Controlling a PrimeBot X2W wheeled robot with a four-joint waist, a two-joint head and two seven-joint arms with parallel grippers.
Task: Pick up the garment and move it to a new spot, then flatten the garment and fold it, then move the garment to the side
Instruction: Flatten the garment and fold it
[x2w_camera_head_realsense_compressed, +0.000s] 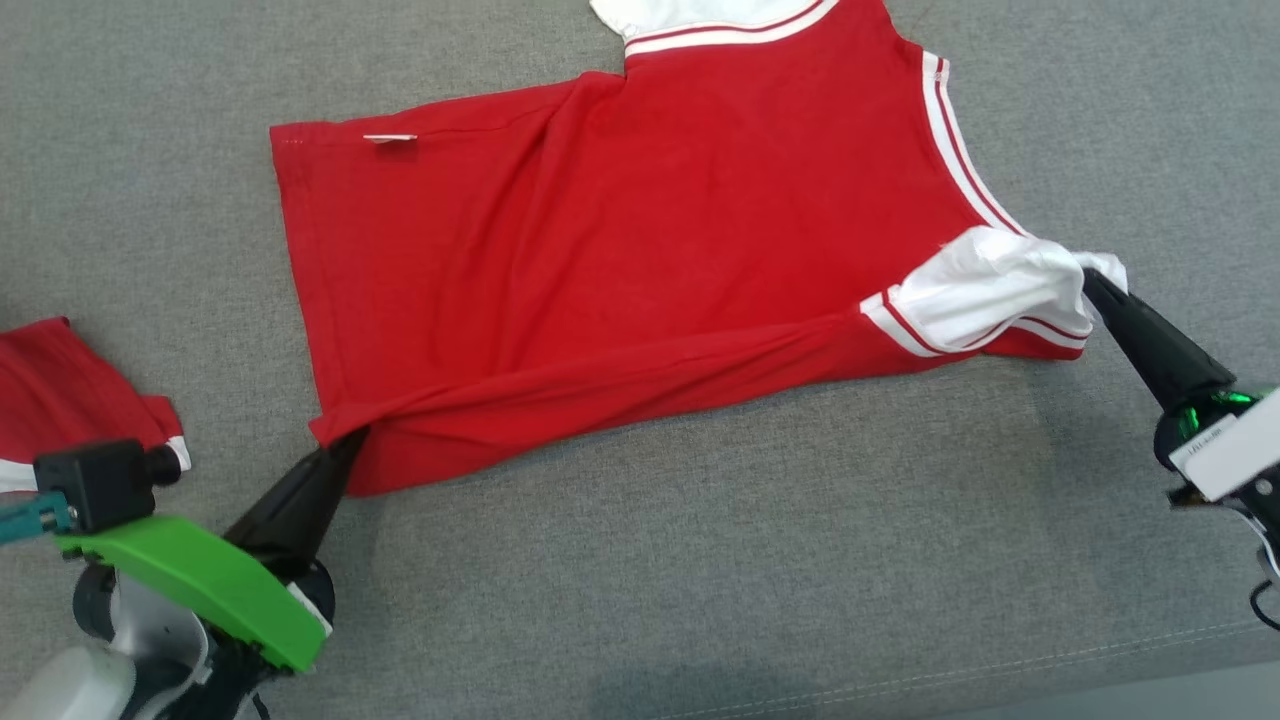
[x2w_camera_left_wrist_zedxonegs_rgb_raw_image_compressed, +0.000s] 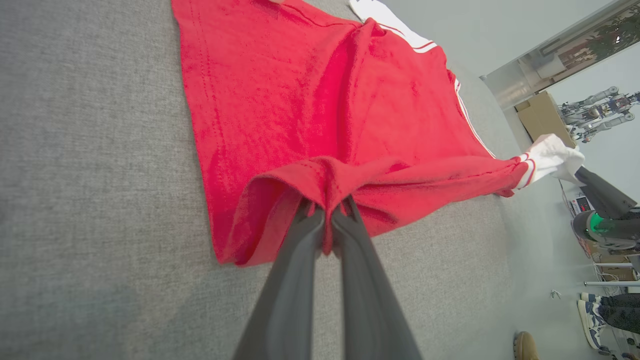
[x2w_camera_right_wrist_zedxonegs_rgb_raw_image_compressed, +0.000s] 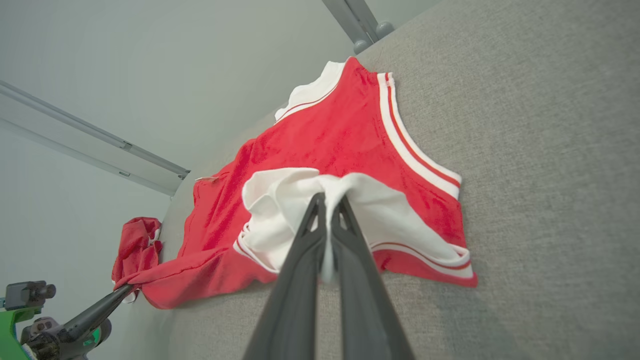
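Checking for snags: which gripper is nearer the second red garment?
Left. The left gripper pinches the shirt close beside the second garment; the right gripper grips the white sleeve, far across.

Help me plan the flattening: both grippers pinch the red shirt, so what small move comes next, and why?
Probably draw the left gripper and right gripper slightly apart: they are shut on the hem corner and white sleeve of the red shirt, and a bunched fold runs between them.
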